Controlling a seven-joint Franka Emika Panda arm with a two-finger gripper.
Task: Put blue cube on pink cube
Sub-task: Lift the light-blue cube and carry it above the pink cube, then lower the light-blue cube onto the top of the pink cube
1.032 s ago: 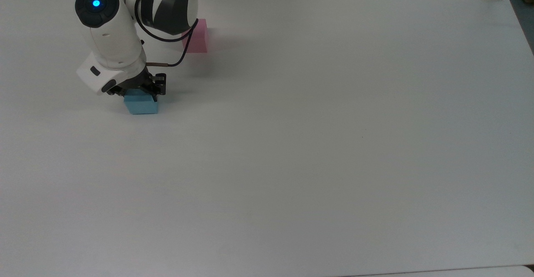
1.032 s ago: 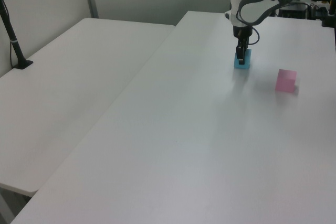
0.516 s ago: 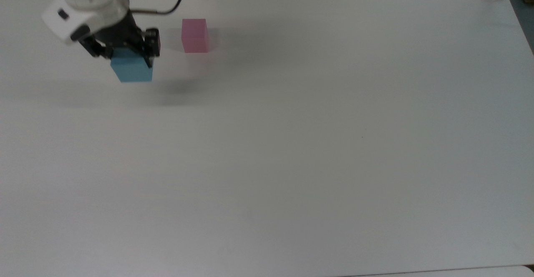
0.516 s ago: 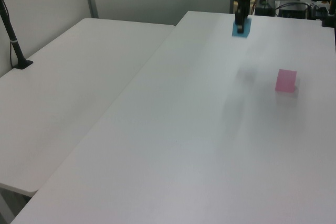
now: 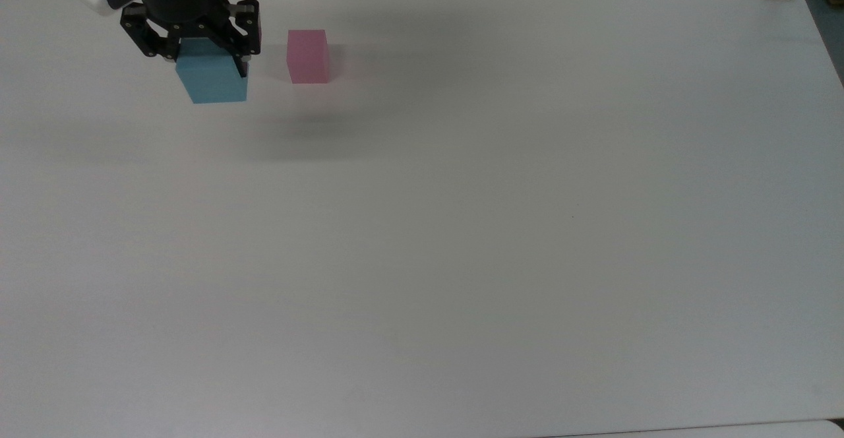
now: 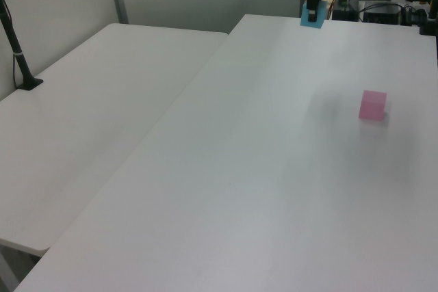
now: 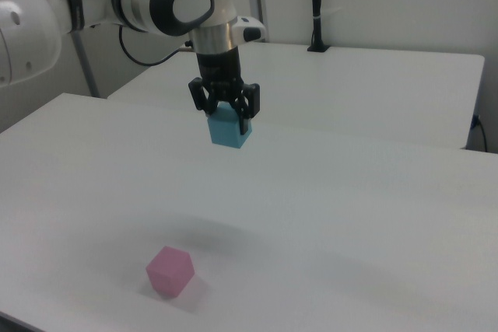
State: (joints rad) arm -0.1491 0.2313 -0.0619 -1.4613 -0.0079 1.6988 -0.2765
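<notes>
We had the blue cube (image 5: 212,78) squeezed tight in our gripper (image 5: 198,45), high in the air at the top view's upper left. The pink cube (image 5: 308,56) sat on the table (image 5: 461,227) just to its right, lower down.

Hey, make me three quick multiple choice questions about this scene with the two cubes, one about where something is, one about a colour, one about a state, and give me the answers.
1. Where is the pink cube?
A. on the table
B. in the gripper
C. on the blue cube

2. What colour is the cube in the gripper?
A. pink
B. blue
C. green

3. What is the state of the blue cube?
A. lying on the table
B. stacked on the pink cube
C. held in the air

Answers: 1 A, it sits alone on the table. 2 B, the fingers clamp a blue cube. 3 C, the right view shows it well above the table.
</notes>
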